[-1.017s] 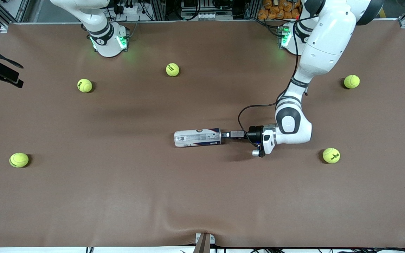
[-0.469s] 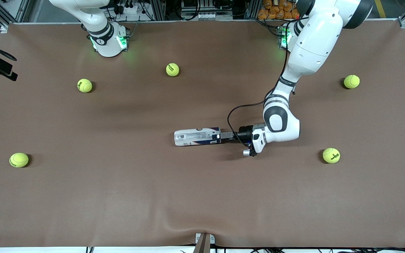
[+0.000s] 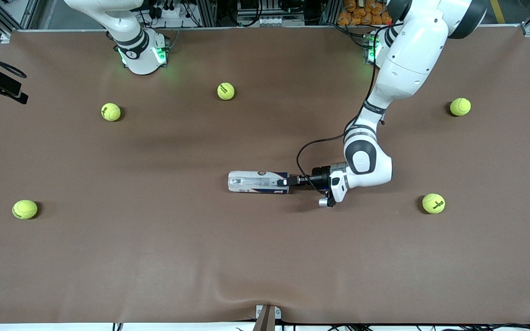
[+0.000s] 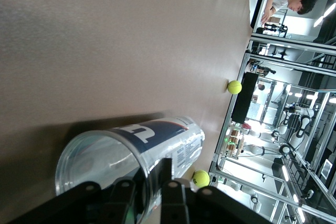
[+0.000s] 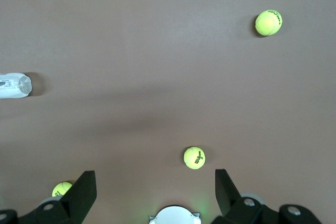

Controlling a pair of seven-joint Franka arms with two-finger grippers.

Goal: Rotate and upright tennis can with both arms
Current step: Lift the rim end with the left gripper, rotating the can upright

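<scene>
Two large white jointed robot arms with glossy rounded shells and black bands at each joint. The left arm (image 3: 403,59) carries a looping black cable (image 3: 313,147) to its black wrist and a small silver knob — the right arm (image 3: 122,23) shows a base (image 3: 143,57) glowing green, as does the left's.

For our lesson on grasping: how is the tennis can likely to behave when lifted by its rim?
The tennis can lies on its side, a round tube, so it may roll if released. It looks clear, thin-walled and empty, so probably light and slightly squashable. The left end effector pinches only the rim, so the can may pivot or slip.
</scene>
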